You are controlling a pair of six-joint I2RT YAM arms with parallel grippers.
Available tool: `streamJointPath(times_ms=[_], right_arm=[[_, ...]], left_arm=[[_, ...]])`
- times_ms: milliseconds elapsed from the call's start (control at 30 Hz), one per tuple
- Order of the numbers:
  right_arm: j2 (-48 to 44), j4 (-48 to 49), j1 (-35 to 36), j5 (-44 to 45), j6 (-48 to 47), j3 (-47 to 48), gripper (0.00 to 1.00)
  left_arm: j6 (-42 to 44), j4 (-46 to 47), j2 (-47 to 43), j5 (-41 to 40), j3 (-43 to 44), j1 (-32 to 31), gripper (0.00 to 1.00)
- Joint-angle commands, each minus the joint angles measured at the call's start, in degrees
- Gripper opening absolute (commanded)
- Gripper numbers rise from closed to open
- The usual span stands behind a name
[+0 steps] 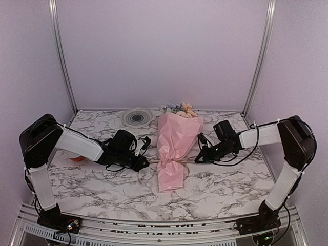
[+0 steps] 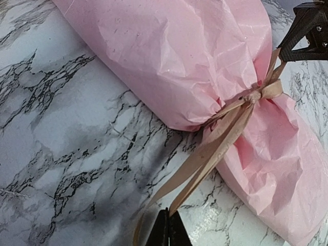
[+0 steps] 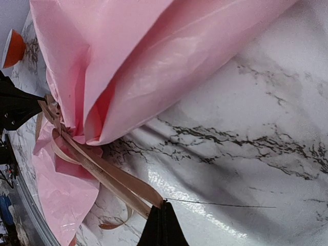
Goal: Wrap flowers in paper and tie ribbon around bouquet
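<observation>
Tautly, both pincers (image 2: 166, 225) (image 3: 161, 221) grip ribbon (image 2: 218, 146) (bouquet (image 1: 174, 146) tied).

The paper (image 1: 173, 146) is light pink all over. The ribbon (image 2: 218, 146) is tan-beige. The flowers (image 1: 179, 108) show pink, white and bluish blooms. The table (image 1: 225, 179) has a white marble pattern with grey and black veins. The plate (image 1: 137, 117) carries dark concentric rings on white. The bowl (image 3: 12, 47) is orange-red. The left end effector (image 2: 168, 228) and the right end effector (image 3: 163, 225) are black. The walls (image 1: 164, 51) are pale lilac.

Left end effector (image 1: 146, 163) pinched shut, right end effector (image 1: 198, 160) pinched shut, facing inward
</observation>
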Motion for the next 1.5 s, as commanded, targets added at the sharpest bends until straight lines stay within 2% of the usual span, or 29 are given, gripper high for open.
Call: streamJointPath(times_ms=[0, 300, 467, 567, 900, 1133, 1300, 1467], right_arm=[[-1.28, 1.21, -3.89, 1.89, 1.63, -2.91, 0.00], [-1.33, 2.19, -8.51, 3.38, 2.21, -7.31, 0.00], [-1.36, 2.84, -11.30, 4.50, 2.77, -8.65, 0.00], [-0.88, 2.25, -11.65, 4.68, 1.94, -8.53, 0.00], [-0.75, 1.59, -12.18, 5.86, 1.43, -8.62, 0.00], [0.30, 2.03, -12.52, 3.03, 0.70, -8.35, 0.00], [-0.26, 1.70, -13.38, 3.77, 0.24, -8.44, 0.00], [0.99, 2.68, -14.85, -0.26, -1.65, -9.49, 0.00]], left_arm=[[-1.60, -4.02, 1.02, -2.16, -0.88, 1.43, 0.00], [-0.79, -4.14, 1.86, -2.23, -1.12, 1.82, 0.00], [-0.41, -6.45, 2.17, -5.80, -1.13, 2.09, 0.00], [-0.07, -9.73, 3.33, -7.03, 0.00, 2.31, 0.00], [0.62, -10.06, 3.38, -7.96, -0.81, 2.86, 0.00], [0.99, -10.15, 2.96, -7.10, -0.56, 2.55, 0.00], [1.59, -9.89, 2.43, -9.86, -1.68, 2.41, 0.00], [1.76, -10.17, 2.29, -8.10, -1.73, 2.30, 0.00]])
